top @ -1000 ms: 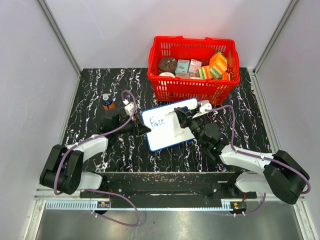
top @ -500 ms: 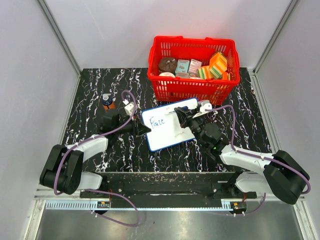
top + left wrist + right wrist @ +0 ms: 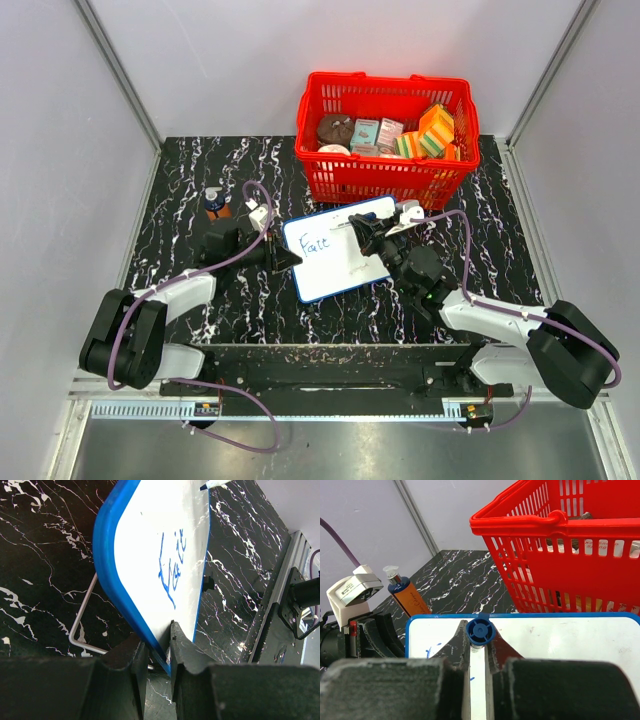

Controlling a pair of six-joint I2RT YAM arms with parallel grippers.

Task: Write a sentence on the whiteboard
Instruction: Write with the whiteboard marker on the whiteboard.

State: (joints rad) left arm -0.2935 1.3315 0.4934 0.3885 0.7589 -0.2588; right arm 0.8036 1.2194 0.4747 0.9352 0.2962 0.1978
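Note:
The whiteboard (image 3: 338,250) with its blue frame lies tilted on the black marble table, propped on a wire stand (image 3: 82,630). Blue handwritten letters reading about "Fait" (image 3: 314,243) sit at its upper left; they also show in the left wrist view (image 3: 172,565). My left gripper (image 3: 283,258) is shut on the whiteboard's left edge (image 3: 160,652). My right gripper (image 3: 362,235) is shut on a blue marker (image 3: 480,631), held slanted with its tip on the board (image 3: 560,640) right of the letters. The marker tip shows in the left wrist view (image 3: 212,484).
A red basket (image 3: 387,135) of packaged goods stands just behind the board, close to my right gripper. A small orange bottle with a blue cap (image 3: 214,203) stands at the left; it also shows in the right wrist view (image 3: 405,595). Grey walls bound the table.
My right gripper with the marker has not moved. The left gripper and the board have not moved.

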